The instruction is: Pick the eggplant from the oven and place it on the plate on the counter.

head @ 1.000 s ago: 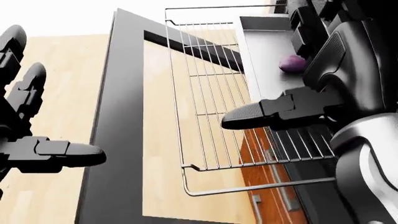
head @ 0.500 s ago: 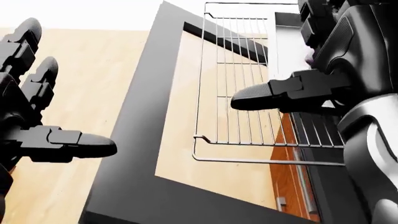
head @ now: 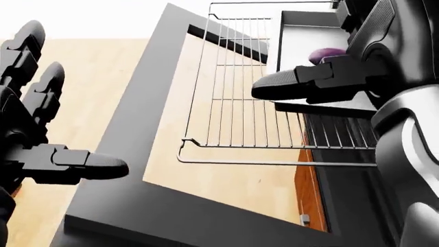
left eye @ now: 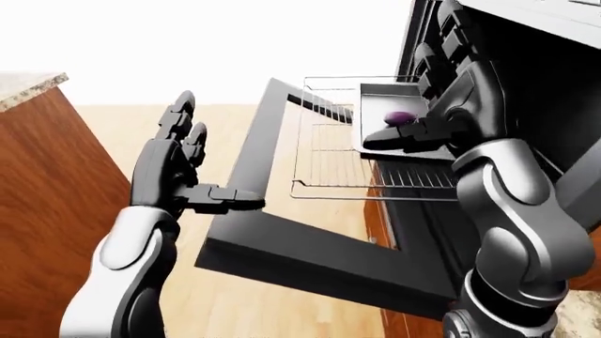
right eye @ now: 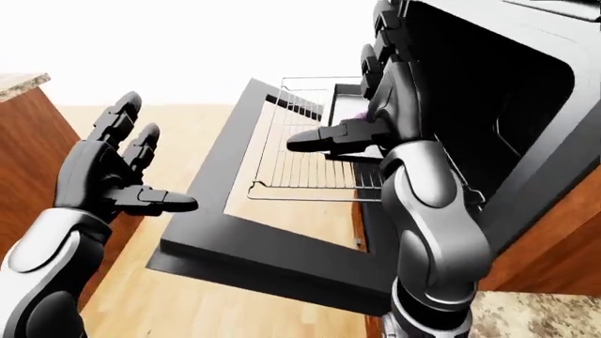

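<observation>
The purple eggplant (left eye: 399, 117) lies on a grey tray (head: 302, 31) that rests on the pulled-out wire rack (head: 236, 92) of the oven. My right hand (left eye: 418, 91) is open over the tray. Its thumb (head: 278, 91) points left just under the eggplant, and its fingers (left eye: 442, 42) stand upright to the eggplant's right. Nothing is closed round the eggplant. My left hand (left eye: 208, 156) is open and empty to the left of the lowered oven door (left eye: 310, 246), apart from it. No plate shows in any view.
The open door's dark frame (head: 137, 154) juts out below the rack. The black oven cavity (right eye: 488, 105) lies behind my right arm. A wooden cabinet (left eye: 47, 197) with a granite top edge (left eye: 28, 79) stands at left. Granite counter (right eye: 530, 313) shows at bottom right, above wood floor (left eye: 122, 127).
The head view has shifted, so rack and tray now sit higher and further left. The eggplant shows again beside my right thumb. Both hands stay open.
</observation>
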Robot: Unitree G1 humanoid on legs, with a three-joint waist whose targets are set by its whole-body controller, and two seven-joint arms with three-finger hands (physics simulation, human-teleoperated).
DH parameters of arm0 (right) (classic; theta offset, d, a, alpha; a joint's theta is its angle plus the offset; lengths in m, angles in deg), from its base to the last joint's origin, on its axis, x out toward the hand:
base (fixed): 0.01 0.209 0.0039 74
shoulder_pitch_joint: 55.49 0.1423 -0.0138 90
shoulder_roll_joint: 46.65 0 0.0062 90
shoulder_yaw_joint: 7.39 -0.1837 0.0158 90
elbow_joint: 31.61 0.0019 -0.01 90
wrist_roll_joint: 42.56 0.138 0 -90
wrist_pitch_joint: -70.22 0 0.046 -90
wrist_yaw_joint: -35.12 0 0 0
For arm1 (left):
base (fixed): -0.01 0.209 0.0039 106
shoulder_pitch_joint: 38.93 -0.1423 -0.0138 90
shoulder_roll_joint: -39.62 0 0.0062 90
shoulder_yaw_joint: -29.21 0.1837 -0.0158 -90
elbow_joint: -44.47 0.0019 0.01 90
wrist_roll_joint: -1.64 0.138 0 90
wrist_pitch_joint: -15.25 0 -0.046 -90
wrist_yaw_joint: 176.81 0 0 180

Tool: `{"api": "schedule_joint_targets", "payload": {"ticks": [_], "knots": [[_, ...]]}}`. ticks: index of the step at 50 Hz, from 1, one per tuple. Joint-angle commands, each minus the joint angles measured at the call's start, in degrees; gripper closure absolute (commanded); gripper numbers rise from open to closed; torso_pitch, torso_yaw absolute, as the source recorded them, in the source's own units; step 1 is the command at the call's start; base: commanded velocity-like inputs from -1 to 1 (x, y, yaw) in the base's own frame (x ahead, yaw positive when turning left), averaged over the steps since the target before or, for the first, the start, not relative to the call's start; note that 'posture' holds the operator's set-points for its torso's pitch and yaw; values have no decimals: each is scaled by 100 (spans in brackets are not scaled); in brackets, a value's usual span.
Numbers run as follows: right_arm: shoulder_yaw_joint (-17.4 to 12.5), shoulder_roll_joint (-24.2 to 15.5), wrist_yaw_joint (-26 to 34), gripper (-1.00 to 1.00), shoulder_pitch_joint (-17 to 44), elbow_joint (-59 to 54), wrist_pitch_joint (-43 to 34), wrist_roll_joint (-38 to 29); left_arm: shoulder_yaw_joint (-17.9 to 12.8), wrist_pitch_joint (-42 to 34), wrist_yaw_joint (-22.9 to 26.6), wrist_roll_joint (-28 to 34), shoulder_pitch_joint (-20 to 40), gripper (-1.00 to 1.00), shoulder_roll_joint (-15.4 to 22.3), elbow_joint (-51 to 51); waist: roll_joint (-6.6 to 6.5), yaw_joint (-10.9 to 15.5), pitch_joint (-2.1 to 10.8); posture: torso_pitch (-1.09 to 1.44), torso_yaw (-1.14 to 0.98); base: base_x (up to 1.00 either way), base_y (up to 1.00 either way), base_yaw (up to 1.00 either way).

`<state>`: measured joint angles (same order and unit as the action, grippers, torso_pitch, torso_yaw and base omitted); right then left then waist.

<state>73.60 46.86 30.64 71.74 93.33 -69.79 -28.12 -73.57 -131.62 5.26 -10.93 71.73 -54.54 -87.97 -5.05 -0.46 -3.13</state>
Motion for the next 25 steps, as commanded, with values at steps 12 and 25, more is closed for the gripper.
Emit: {"api": "schedule_joint_targets", "payload": {"ticks": [12,25], "knots": [[-28,-41,-81,-100,238,71,74,95,-59,214,-11,29,60,-100,24,-82,608,172,142,0,0,36,0,0],[4,-53,-134,-100,273,7,156,131,-100,331,19,19,-7,-100,34,-29,148,5,217,0,0,10,0,0]]}}
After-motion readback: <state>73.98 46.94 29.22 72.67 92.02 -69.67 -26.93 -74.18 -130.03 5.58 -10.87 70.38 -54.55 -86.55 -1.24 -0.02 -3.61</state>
